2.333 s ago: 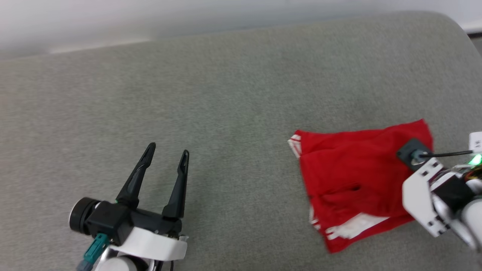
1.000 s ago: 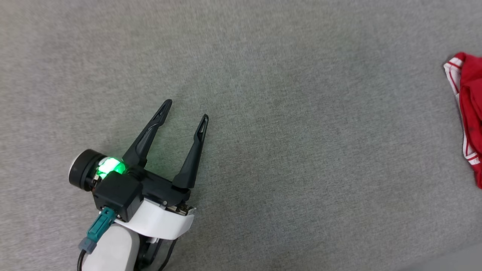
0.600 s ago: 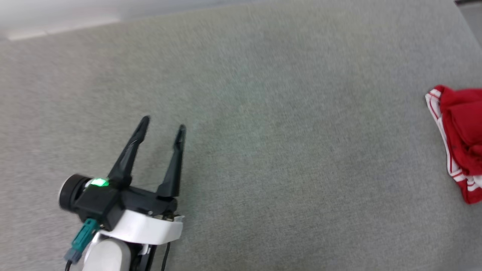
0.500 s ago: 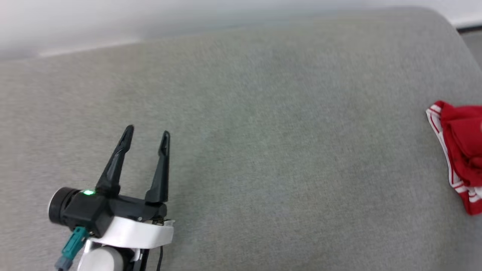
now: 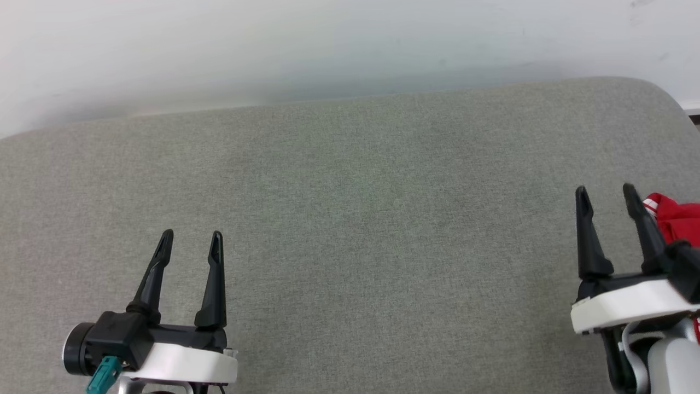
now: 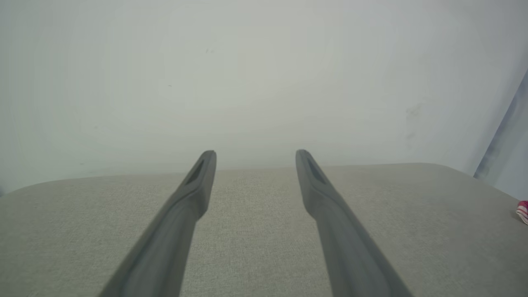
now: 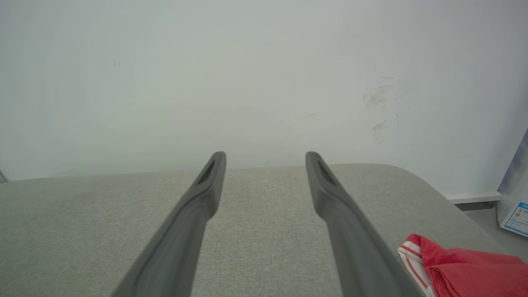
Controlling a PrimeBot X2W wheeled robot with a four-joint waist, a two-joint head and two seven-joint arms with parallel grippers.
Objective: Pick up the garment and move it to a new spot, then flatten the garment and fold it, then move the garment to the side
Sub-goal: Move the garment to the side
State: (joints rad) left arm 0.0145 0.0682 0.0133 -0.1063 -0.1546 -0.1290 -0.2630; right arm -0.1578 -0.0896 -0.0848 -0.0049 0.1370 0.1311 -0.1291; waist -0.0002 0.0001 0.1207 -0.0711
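**Fig.** Head view w/ both wrist views. Left gripper (image 5: 192,236) and right gripper (image 5: 605,190) hovered over the grey upholstered surface (image 5: 355,230). Each had its jaws spread wide w/ nothing between them, i.e. both released. The garment (image 5: 677,221) lay folded at the far right edge of the surface, just beside the right gripper's outer finger and well apart from the left gripper. In the right wrist view it showed at lower right as a red fold w/ white-and-red striped trim.

*Handling (judged):* thin knit, light and limp, no stiffness, not fragile. It would prob. drape and slide on itself, and a pinch through one layer would likely drag the rest into a heap.

*Hold (judged):* best at a trimmed edge or folded corner, where the layers are thicker, w/ all layers pinched together.

*Writing:* none readable on the visible cloth; no numerals or brand seen. A pale card w/ blue print (image 7: 515,218) stood near the floor by the wall (image 7: 247,82), text too small to read
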